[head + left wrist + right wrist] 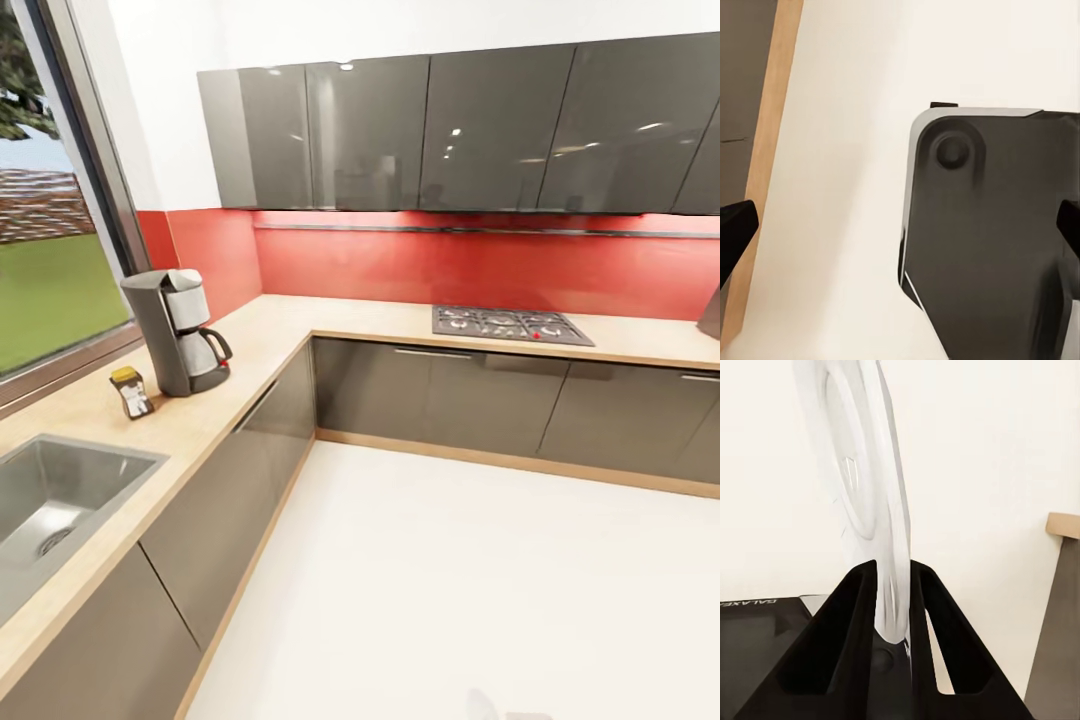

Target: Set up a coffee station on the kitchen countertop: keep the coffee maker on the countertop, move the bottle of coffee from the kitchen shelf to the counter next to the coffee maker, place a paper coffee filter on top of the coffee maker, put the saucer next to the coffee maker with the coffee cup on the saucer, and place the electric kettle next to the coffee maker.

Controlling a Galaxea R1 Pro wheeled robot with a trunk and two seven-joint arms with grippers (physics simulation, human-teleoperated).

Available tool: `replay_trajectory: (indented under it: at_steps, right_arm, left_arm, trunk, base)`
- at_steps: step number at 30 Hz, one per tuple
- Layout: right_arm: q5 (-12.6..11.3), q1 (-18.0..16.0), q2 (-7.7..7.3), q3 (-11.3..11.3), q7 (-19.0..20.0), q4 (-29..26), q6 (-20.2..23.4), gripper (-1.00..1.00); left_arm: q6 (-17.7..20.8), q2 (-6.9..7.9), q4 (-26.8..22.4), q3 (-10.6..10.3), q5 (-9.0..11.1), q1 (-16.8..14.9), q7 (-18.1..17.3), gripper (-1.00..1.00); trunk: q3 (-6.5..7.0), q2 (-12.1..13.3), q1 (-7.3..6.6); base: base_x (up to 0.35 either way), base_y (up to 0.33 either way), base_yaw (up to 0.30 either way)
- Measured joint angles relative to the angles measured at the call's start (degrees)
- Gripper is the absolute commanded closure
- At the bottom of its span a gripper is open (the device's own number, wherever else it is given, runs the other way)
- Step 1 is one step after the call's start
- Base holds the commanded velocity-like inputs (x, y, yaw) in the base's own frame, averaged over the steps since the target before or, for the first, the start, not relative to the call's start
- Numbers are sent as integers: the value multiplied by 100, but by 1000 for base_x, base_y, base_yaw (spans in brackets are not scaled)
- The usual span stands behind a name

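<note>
Down at our right gripper (894, 585) we've got the saucer (862, 480) pinched by its rim between both fingers, held on edge, probably so it rides securely while we roll. Our left gripper (900, 225) hangs wide open and empty over the floor (847, 150), ready for the next pickup we'd guess. Further out, the coffee maker (178, 330) stands on the countertop (270, 330) by the window (50, 250), and the bottle of coffee (130, 391) already sits just beside the coffee maker, toward the sink (55, 500). The saucer should land near the coffee maker too.
</note>
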Motion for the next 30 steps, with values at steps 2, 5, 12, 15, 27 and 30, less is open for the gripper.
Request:
replay_trajectory:
  at_steps: [2, 5, 12, 15, 27, 30]
  right_arm:
    - [0, 0, 0, 0, -1, 0, 0, 100]
    - [0, 0, 0, 0, -1, -1, 0, 100]
    - [0, 0, 0, 0, -2, -1, 0, 100]
    - [0, 0, 0, 0, -3, -1, 0, 100]
    - [0, 0, -9, 0, -3, 7, 0, 100]
    - [1, 0, -9, 0, -3, 7, 0, 100]
  left_arm:
    - [0, -2, 0, -1, -4, 0, 0, -100]
    - [0, -3, 0, -6, -15, 0, -1, -100]
    - [0, 12, 1, 5, 0, 0, -1, -100]
    - [0, 13, 1, 6, 2, 0, -1, -100]
    - [8, 16, 1, 7, -5, 0, -1, -100]
    - [8, 22, 1, 7, -5, 0, 6, -100]
  trunk:
    - [0, 0, -1]
    - [0, -1, -2]
    - [0, -1, -2]
    - [0, -1, -2]
    - [0, -1, -2]
    - [0, -1, -2]
  base:
    - [124, -3, 0]
    - [222, -50, 0]
    - [282, -121, 0]
    - [287, -154, 0]
    - [311, -61, 0]
    - [290, -148, 0]
